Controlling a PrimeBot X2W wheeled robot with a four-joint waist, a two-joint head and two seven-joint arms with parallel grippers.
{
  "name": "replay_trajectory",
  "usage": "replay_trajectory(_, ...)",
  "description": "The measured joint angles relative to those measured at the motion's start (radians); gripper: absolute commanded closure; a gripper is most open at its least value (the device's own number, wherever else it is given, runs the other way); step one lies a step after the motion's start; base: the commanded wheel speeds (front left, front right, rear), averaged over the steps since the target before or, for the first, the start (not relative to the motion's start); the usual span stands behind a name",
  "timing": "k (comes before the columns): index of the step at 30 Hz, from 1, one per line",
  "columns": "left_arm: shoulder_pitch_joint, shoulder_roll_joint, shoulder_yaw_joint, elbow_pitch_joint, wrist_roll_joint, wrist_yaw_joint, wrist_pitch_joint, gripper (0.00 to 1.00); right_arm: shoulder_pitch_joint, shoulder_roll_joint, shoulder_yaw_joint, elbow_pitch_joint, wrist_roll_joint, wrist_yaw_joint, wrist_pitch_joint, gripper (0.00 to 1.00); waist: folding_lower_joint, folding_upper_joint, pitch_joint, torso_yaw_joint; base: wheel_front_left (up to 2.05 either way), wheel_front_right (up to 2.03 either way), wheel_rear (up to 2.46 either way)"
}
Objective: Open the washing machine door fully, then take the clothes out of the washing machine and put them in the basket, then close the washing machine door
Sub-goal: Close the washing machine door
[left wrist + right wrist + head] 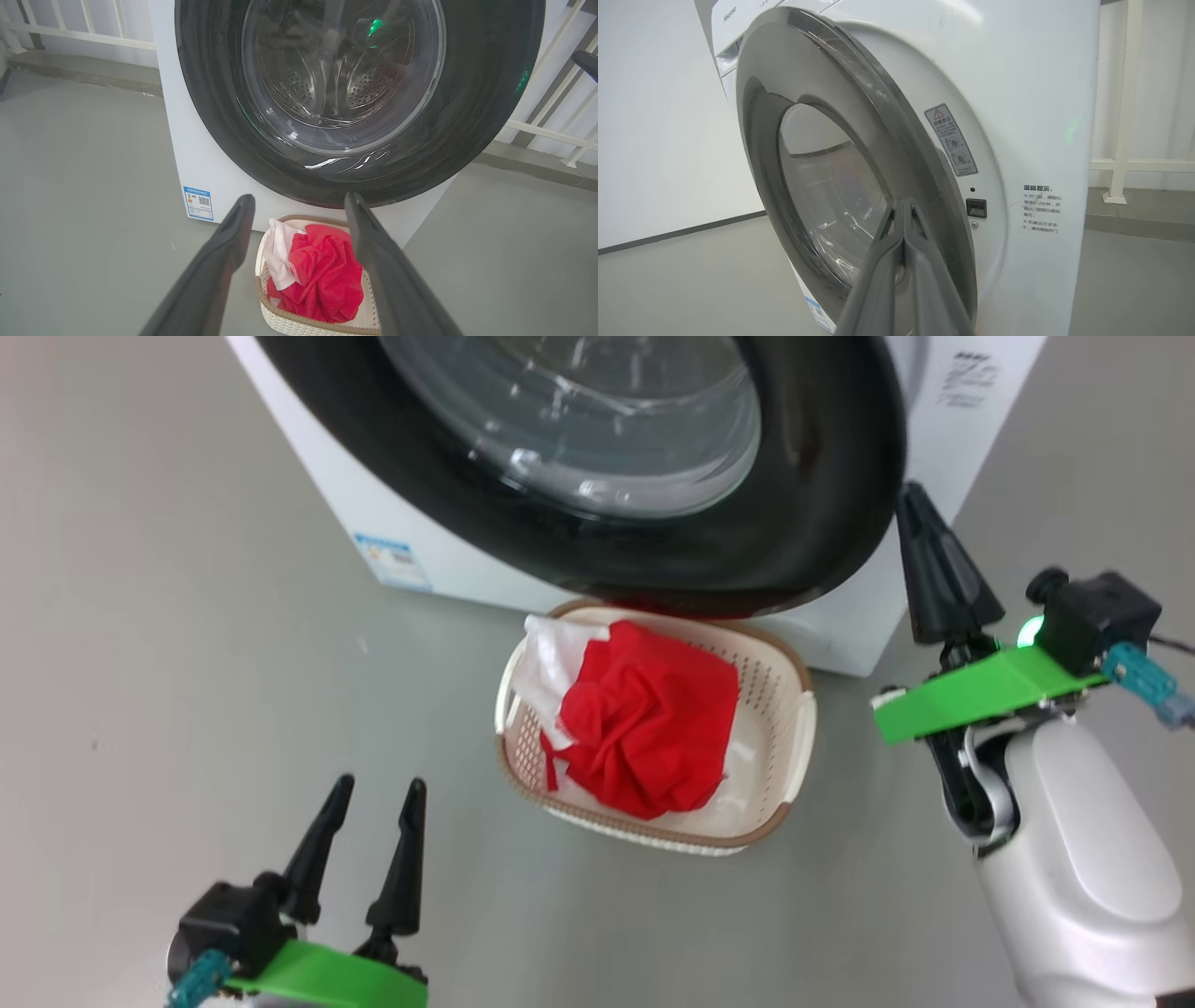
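Note:
The washing machine (392,523) stands at the top of the head view. Its washing machine door (822,476), with a black rim and a clear bowl window, is swung nearly against the front. In the right wrist view the washing machine door (831,93) is still a little ajar. My right gripper (913,495) is shut with nothing in it, tips at the door's right edge (903,203). The red and white clothes (653,728) lie in the cream basket (794,709) on the floor below the door. My left gripper (380,786) hangs open and holds nothing, left of the basket and nearer me.
Grey floor surrounds the machine. A blue label (397,560) marks the machine's lower left front. A white railing (70,37) runs behind the machine and a white post (1120,140) stands to its right. Open floor lies left of the basket.

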Motion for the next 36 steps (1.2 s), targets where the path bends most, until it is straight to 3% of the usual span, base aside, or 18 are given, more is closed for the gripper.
replay_trajectory(11,-0.091,-0.021,-0.024,0.001,-0.029,0.000,0.000,0.00,-0.137,-0.006,-0.034,0.091,-0.048,0.000,0.000,1.00,0.0000,0.0000,0.124,0.060,0.00,0.00,0.00)
replay_trajectory(36,-0.172,-0.032,-0.058,-0.007,-0.068,0.000,0.000,0.00,-0.332,0.002,-0.169,0.108,-0.109,0.014,0.000,1.00,0.0000,0.0000,0.266,0.123,0.00,0.00,0.00)
